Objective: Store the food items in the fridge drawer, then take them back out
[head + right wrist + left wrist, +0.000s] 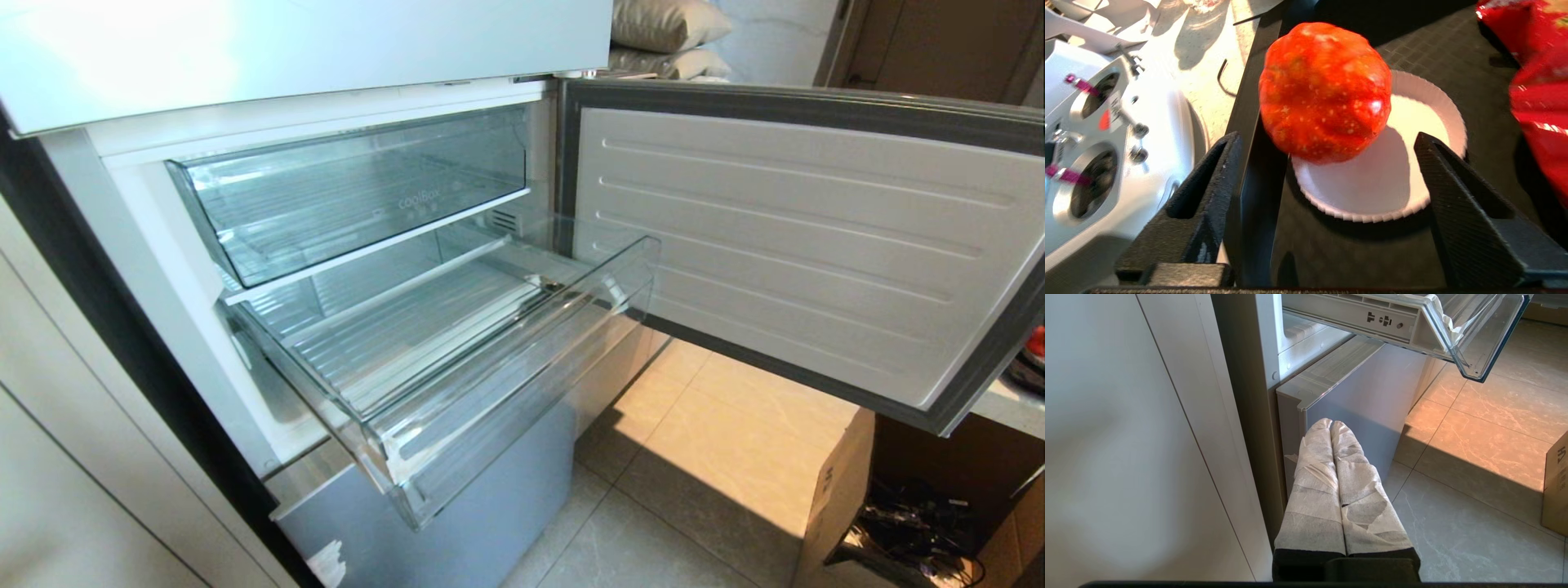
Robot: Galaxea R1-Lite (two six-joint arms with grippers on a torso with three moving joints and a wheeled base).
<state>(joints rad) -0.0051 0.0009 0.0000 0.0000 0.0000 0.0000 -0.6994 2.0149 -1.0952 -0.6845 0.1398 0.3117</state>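
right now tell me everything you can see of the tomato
The tomato is a round, glossy red-orange piece with shallow ribs and pale speckles. It sits on a small white fluted paper plate on a dark textured surface, off toward the plate's edge. The right end effector stands open around it, its black fingers clear of it.

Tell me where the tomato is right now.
In the right wrist view, the tomato sits on a white paper plate between the open right gripper's fingers, beside a red bag.
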